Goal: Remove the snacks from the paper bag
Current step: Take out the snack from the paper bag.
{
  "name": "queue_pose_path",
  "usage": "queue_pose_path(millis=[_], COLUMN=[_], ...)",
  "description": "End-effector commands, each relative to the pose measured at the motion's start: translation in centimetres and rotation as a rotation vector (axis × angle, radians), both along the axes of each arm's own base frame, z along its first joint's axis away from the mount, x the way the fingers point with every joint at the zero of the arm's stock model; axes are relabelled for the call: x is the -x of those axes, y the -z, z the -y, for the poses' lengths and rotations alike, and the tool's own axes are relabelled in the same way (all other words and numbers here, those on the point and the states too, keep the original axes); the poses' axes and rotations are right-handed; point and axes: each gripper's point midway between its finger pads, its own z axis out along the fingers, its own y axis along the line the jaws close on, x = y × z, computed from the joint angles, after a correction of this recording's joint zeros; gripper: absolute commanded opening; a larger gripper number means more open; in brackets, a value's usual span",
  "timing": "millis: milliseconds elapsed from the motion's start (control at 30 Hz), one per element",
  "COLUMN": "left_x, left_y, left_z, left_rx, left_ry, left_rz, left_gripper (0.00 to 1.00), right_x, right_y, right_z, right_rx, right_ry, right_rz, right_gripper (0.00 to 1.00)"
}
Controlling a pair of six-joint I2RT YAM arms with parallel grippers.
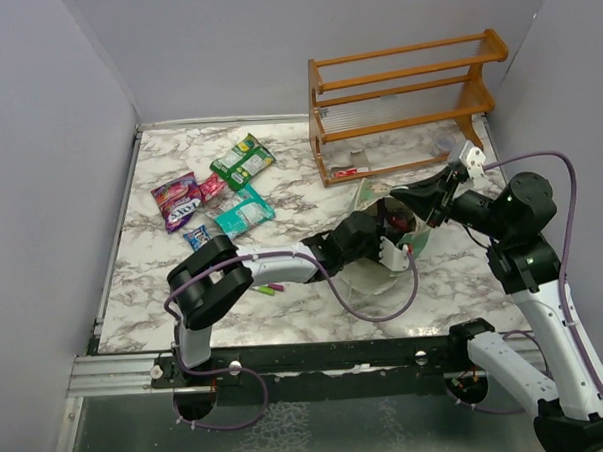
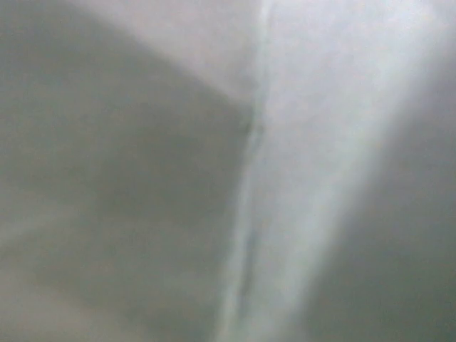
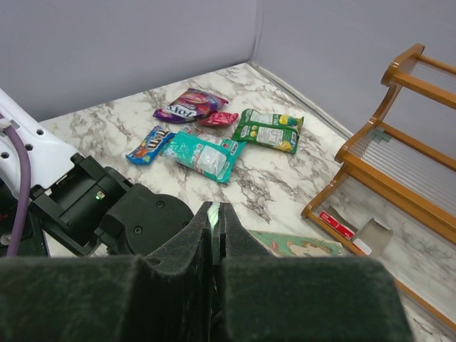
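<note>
- You are mid-retrieval. Your left fingers are deep inside the paper bag and closed together. The blurred cream interior doesn't show whether they pinch a packet.
- Your right fingers are clamped on the bag's green rim, holding its mouth up.
- Five snacks already lie on the tabletop, well to the left of the bag.
- Next, probably draw the left fingers out slowly and check for a catch.

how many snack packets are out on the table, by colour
purple packet: 1
pink packet: 1
green packet: 1 (might be 2 lying edge to edge, can't tell)
teal packet: 1
blue packet: 1
total: 5
</note>
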Motion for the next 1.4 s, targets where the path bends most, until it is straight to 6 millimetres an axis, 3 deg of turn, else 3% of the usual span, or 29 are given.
queue_pose_path(millis=[0, 333, 700, 1167, 1367], left_x=[-0.5, 2.9, 7.4, 11.7, 12.2], left_y=[-2.8, -8.2, -12.5, -22.9, -29.6], left_z=[-0.2, -2.0, -3.2, -5.6, -8.1], left_rx=[0.073, 0.261, 0.351, 0.578, 0.819], left_ry=[-0.016, -0.003, 0.083, 0.186, 0.157], left_rz=[0.051, -0.063, -0.145, -0.124, -0.119], left_gripper=[0.0, 0.0, 0.0, 0.0, 0.0], right_x=[1.8, 0.8, 0.9, -0.6, -2.2], right_y=[-4.8, -4.8, -4.5, -3.7, -3.2], right_z=[0.0, 0.9, 1.0, 1.6, 2.8], right_rx=[-0.042, -0.052, -0.053, -0.053, -0.049], right_ry=[-0.028, 0.06, 0.066, 0.131, 0.239], right_rz=[0.14, 0.136, 0.126, 0.085, 0.037], right_gripper=[0.02, 0.02, 0.02, 0.02, 0.02])
